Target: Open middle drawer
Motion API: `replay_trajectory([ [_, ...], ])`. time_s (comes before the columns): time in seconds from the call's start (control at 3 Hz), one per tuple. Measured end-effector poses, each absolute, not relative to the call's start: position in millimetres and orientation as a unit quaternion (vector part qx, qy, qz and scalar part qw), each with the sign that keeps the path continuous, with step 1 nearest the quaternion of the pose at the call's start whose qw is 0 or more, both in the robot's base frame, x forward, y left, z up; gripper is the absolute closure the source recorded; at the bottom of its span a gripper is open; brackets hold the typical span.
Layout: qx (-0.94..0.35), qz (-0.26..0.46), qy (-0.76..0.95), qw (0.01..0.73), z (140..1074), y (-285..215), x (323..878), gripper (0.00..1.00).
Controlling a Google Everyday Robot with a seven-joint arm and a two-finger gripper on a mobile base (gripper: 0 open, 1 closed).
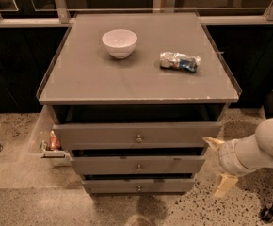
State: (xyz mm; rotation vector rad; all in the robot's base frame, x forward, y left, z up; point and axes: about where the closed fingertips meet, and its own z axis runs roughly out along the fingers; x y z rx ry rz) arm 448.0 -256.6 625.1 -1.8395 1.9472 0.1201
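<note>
A grey cabinet (136, 86) has three flat drawer fronts stacked at its front. The middle drawer (103, 165) is the mid-sized front, with a small round metal knob (139, 167) at its centre. It stands a little proud, like the other two, with a dark gap above it. My gripper (216, 164) is at the right of the cabinet, level with the middle drawer and just off its right end. Its two cream fingers (225, 185) are spread apart and hold nothing. It touches no drawer.
A white bowl (119, 42) and a crumpled snack bag (179, 61) lie on the cabinet top. A small side shelf with a red item (53, 142) sticks out at the cabinet's left. A black caster (268, 214) stands at the bottom right on speckled floor.
</note>
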Motion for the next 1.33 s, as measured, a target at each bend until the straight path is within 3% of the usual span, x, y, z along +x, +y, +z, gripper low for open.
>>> replay_trajectory([
  [0.67, -0.684, 0.037, 0.686, 0.246, 585.0, -261.7, 453.1, 0.00],
  [1.33, -0.703, 0.023, 0.668, 0.243, 499.8, -229.8, 446.1, 0.00],
])
